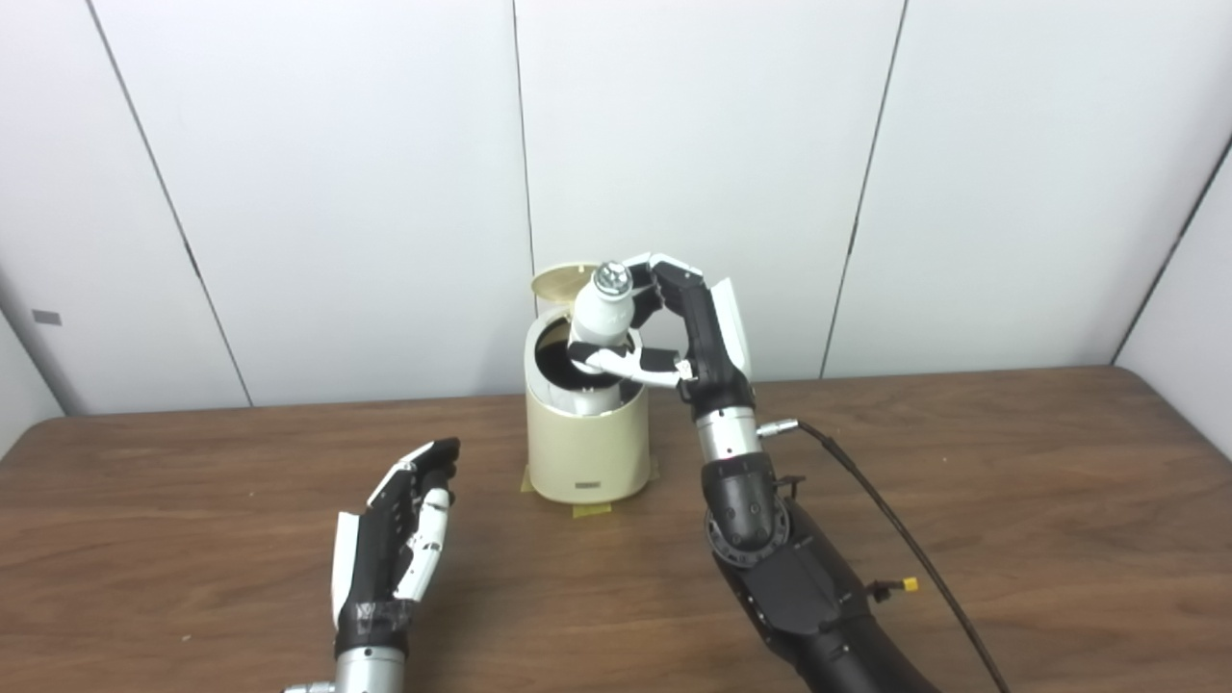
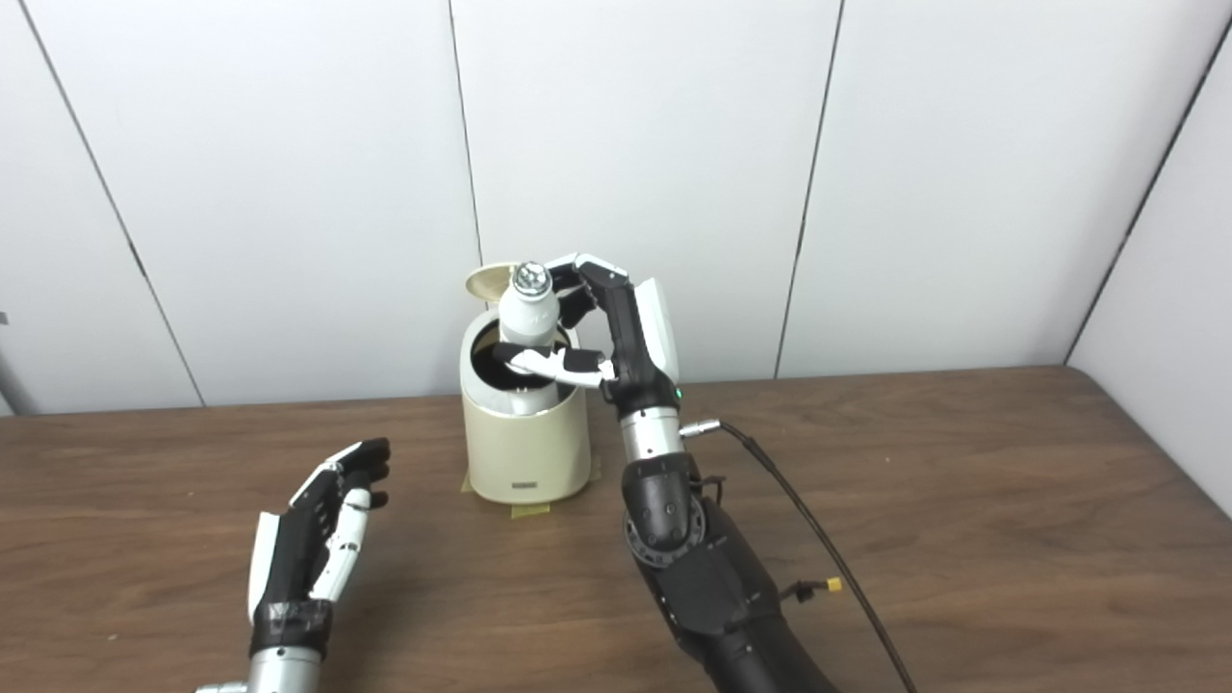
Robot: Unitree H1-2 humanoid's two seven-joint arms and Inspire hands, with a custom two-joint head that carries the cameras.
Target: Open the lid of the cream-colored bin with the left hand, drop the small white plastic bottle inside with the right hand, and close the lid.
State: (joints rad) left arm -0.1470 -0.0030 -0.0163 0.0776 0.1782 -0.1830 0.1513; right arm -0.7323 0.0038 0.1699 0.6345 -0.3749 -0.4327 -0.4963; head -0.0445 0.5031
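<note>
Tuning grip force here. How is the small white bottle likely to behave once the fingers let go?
The bottle looks rigid, probably light plastic. Held over the open bin by the right hand, it should drop straight in. Being round, it may roll if it lands outside.

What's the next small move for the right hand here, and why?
Probably open the right hand and let the bottle drop. The lid is already up, the bottle's lower end sits in the mouth of the bin, and the hand is shut on it from the side. The left hand waits open over the table, apart from the bin.
</note>
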